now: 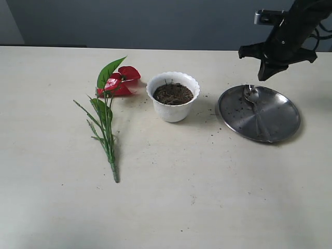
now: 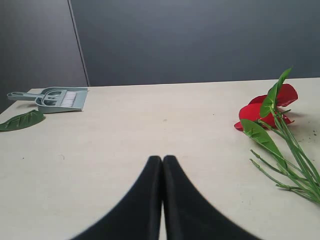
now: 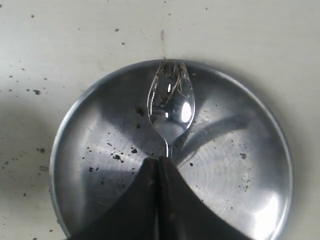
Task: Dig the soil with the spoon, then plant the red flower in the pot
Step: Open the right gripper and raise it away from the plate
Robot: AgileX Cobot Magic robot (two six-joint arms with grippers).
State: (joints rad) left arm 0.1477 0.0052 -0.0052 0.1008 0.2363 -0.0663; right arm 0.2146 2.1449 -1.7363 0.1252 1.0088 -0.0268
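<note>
The right tool (image 1: 267, 77) hangs over the far side of a flat round steel plate (image 1: 275, 124). Its two black fingers (image 3: 175, 200) are pressed flat together, with no gap and nothing caught between them. A slim shiny silver metal spoon (image 3: 170, 107) with short fork-like tines lies in that plate. Its bowl faces up, its tines sit at the plate's rim, and a few fibres and bits of dirt cling to it. From the wrist camera the handle runs out of sight beneath the closed fingers. From across the room the tool looks lifted clear of the spoon. Dark crumbs are scattered over the plate and the pale bench (image 1: 207, 197) around it.

A small white round pot (image 1: 173, 111) with a scalloped rim stands upright mid-bench, near the plate but apart from it. Dark brown crumbly soil (image 1: 173, 94) fills it to just under the rim.

On the pot's other side an artificial red flower (image 1: 106, 111) lies flat on the bench. Its glossy red bloom is close to the pot and its green stems trail away from it.

The left tool (image 2: 162, 159) is shut as well, tip against tip. It holds nothing and sits high over bare bench, with the flower off to one side. Further along, near the bench's edge, lie a grey-blue dustpan with a brush (image 2: 60, 98) and a loose green leaf (image 2: 22, 120).
</note>
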